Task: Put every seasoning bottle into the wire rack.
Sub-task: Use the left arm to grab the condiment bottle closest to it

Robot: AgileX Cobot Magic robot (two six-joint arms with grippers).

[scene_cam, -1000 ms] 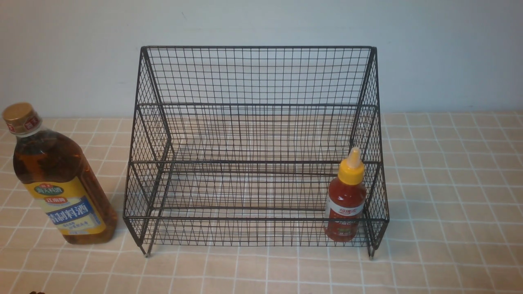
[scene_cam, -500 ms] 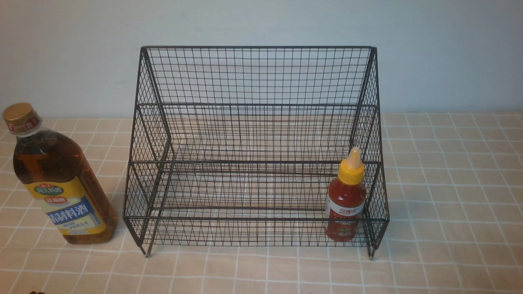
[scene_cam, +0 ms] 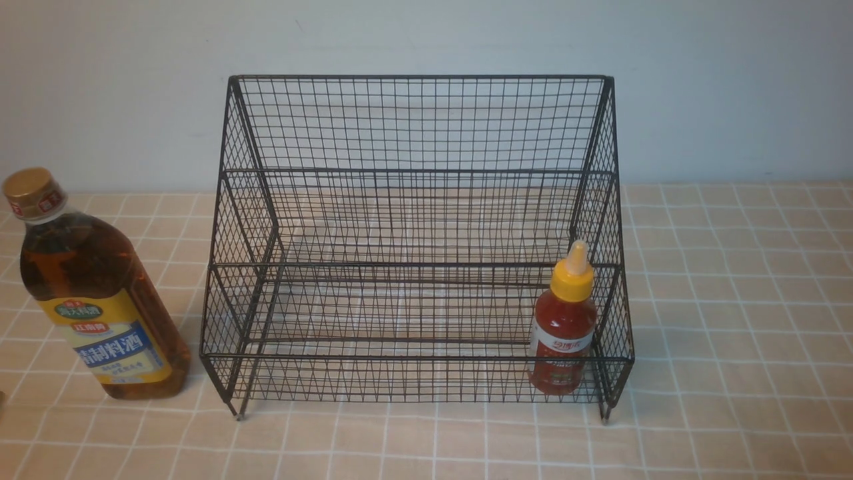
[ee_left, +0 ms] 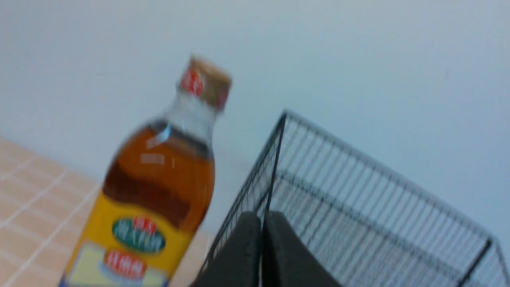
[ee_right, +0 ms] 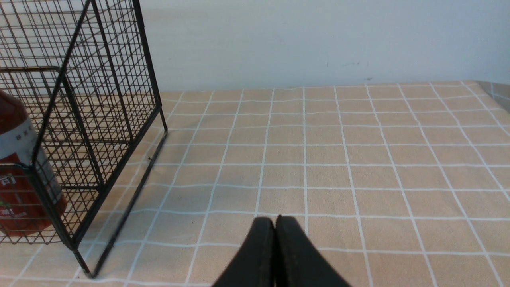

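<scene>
Near amber bottle: left tool, closed

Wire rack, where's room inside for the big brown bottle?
In the black wire-mesh rack, the lower shelf is bare from the left wall to the small red sauce bottle with the yellow cap; the upper shelf is bare all along. Only the front right corner is crowded.

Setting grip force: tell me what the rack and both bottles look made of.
Wire rack: thin rigid black grid, seemingly painted metal. Large bottle: clear, glossy, probably plastic; amber liquid shows through. Small red bottle: likely soft plastic, yellow nozzle cap.
</scene>
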